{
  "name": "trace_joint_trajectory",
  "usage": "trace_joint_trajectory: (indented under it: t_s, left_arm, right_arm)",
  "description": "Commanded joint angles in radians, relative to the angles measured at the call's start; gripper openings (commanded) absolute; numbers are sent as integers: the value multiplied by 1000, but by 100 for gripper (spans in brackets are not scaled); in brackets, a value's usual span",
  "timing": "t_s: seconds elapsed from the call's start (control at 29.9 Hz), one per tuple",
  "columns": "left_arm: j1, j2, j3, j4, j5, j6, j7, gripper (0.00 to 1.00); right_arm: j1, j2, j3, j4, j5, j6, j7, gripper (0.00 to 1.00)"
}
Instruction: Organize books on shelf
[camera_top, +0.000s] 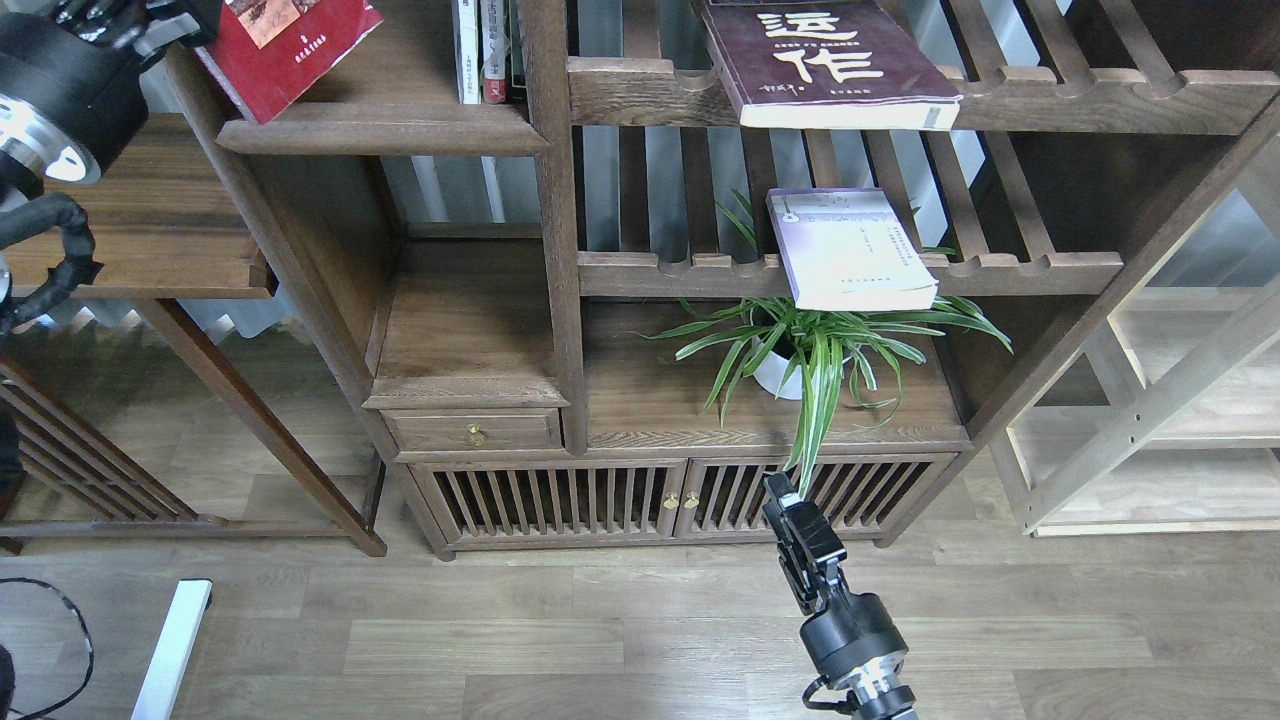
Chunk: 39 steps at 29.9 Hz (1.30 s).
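Maroon book (825, 60) cover shows large white characters 运作; other print illegible
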Motion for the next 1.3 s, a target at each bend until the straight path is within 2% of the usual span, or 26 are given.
trace_joint_trajectory:
  t_s: [0.0,0.33,0.77,0.84,1.0,1.2,1.27]
  left_arm:
    - [-41,-2,27,21,9,27,0,1]
    - [-145,-5,128,93,11,96,-2,1]
    - [-190,-11,171,180,36,99,-14,2]
    - [-193,-11,180,188,39,99,-25,2]
    - [-213,-11,211,221,39,99,-109,2]
    - [-222,-11,234,240,39,99,-141,2]
    - [-225,-13,249,258,39,99,-169,2]
  right_arm:
    - [-16,-2,0,12,0,0,0,60]
    - [-66,-12,17,15,2,0,-2,60]
    - [-116,-74,21,15,52,0,1,60]
    - [-122,-78,21,15,58,0,1,60]
    - [-136,-80,21,15,63,0,1,60]
    - [-159,-83,23,15,63,0,1,60]
    - [-168,-86,23,15,63,0,1,60]
